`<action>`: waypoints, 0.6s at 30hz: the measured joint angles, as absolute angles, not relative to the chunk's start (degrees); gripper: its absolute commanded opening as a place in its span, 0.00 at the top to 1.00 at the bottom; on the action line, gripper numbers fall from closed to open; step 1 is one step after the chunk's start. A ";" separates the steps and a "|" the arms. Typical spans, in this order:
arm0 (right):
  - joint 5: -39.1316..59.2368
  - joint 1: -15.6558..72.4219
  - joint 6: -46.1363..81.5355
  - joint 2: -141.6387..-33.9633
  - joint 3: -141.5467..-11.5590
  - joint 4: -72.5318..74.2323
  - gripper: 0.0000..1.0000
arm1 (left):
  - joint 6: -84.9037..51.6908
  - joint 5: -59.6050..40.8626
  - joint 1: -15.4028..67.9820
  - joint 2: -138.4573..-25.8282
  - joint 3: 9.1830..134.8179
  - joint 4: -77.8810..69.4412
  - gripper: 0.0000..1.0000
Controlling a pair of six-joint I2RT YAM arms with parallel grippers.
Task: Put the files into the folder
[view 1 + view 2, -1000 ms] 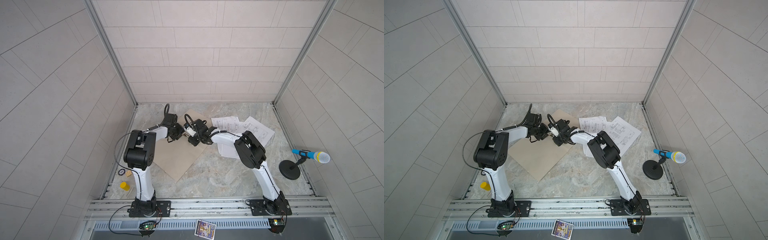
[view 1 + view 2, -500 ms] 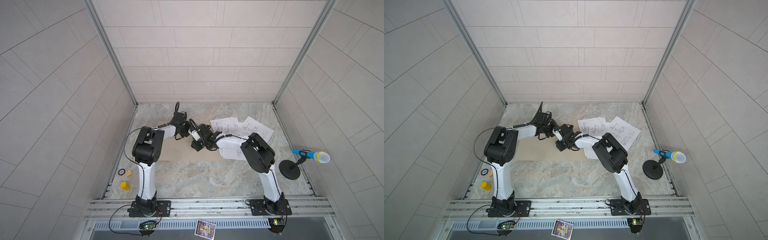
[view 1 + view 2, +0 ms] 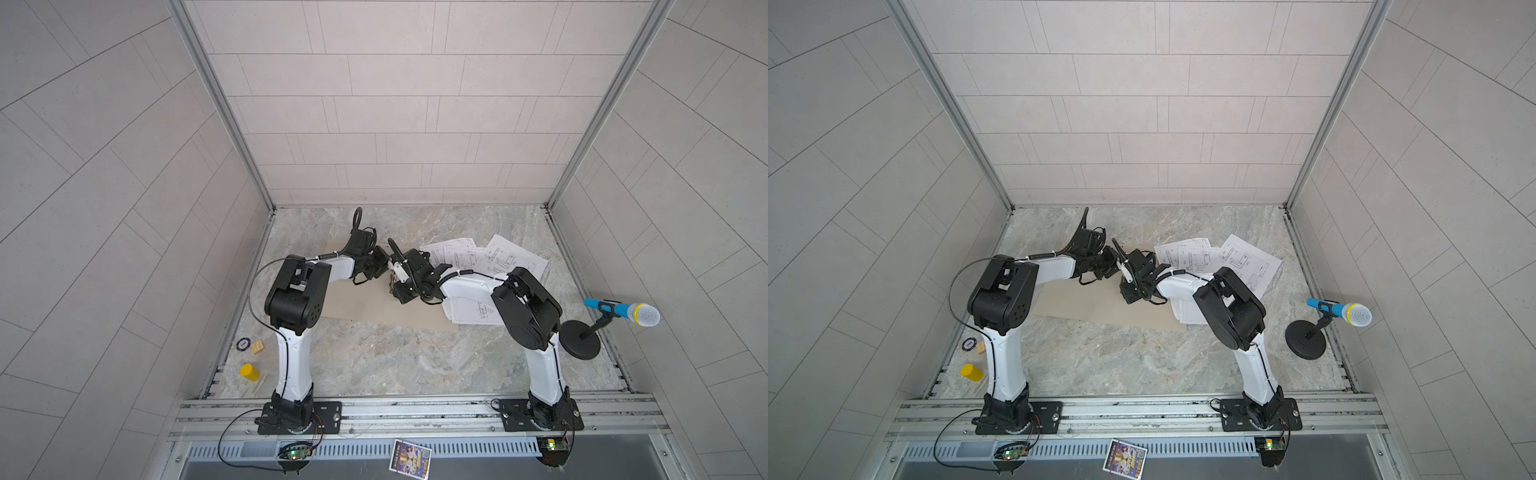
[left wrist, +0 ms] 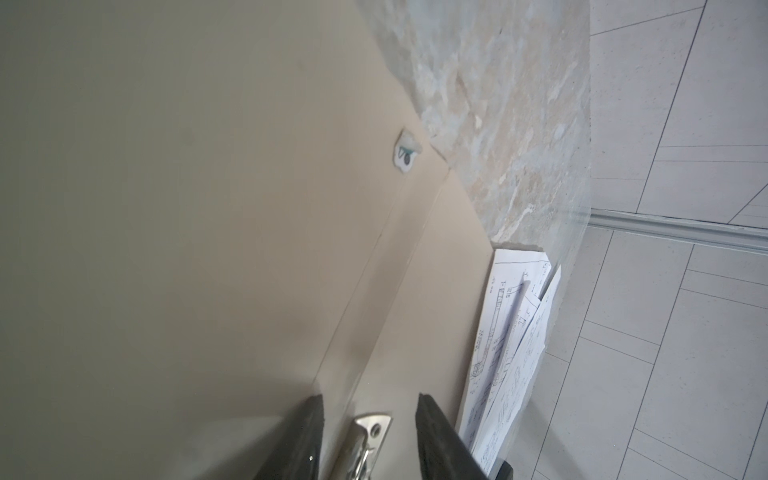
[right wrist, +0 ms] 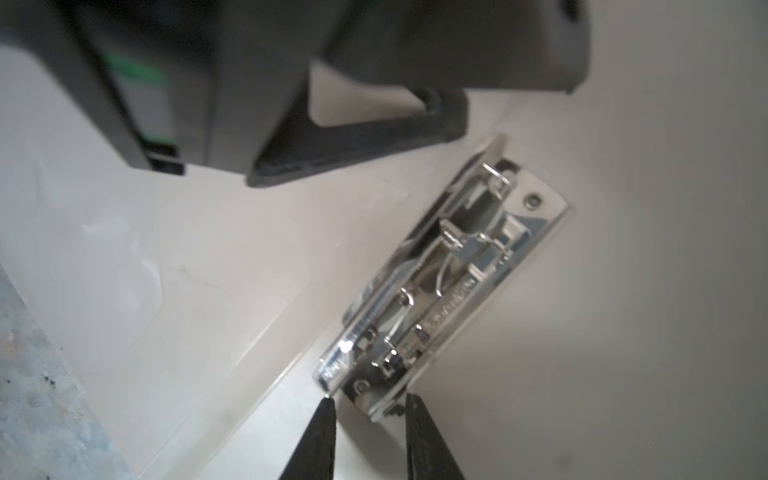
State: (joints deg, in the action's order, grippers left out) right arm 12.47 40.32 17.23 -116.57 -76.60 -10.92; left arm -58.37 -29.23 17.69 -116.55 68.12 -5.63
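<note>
Right pincer [image 5: 370, 400]: jaws apart, straddling the near corner of the metal clip [image 5: 436, 291]. One tip is touching or just short of the lever end, and no clamp is visible. Left pincer [image 4: 369, 398]: jaws apart too, the clip's other end sits between them with gaps on both sides, holding nothing. In both top views the two heads sit nose to nose over the spine.

My read: the step is springing the clip open so sheets can go under it. Do it with one arm. Right takes the lever only, not the base plate, and lifts along its hinge. Left presses the cardboard flat beside the clip or backs away. Two pincers on one small part is the main collision risk.

Folder [image 3: 361, 307] lies open and flat mid-worktop, showing only the clip and a small sticker [image 4: 406, 157]. Files [image 3: 498, 257] are fanned loose at the far right, none in. The nearest sheet [image 3: 473, 311] sits at the folder's right edge under the right forearm; overlap unclear.

Room: the worktop [image 3: 395, 357] in front of the folder is open, good for sliding. The right side is tight, with the microphone stand [image 3: 579, 343] by the wall near the right elbow. Yellow cylinder [image 3: 249, 372] and wooden block [image 3: 257, 347] sit by the left wall, well apart from the work.
</note>
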 measured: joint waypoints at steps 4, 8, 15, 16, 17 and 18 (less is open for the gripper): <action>12.14 39.64 17.69 -114.89 -74.78 -11.64 0.69 | -59.83 -28.01 18.96 -114.48 65.25 -6.79 0.57; 12.53 39.29 18.35 -111.53 -72.71 -12.27 0.56 | -61.39 -26.70 20.80 -112.29 62.54 -8.32 0.56; 14.39 38.59 20.43 -100.38 -68.58 -11.64 0.40 | -62.39 -25.36 22.81 -111.28 61.10 -9.19 0.56; 14.68 38.04 20.91 -98.87 -67.72 -11.31 0.39 | -62.57 -25.26 22.98 -111.28 61.01 -9.41 0.56; 14.92 37.19 21.39 -97.17 -66.63 -10.98 0.38 | -62.72 -25.10 23.09 -111.26 60.77 -9.80 0.56; 15.07 35.90 21.93 -95.48 -65.32 -10.83 0.38 | -63.05 -24.75 23.22 -111.15 60.42 -10.11 0.56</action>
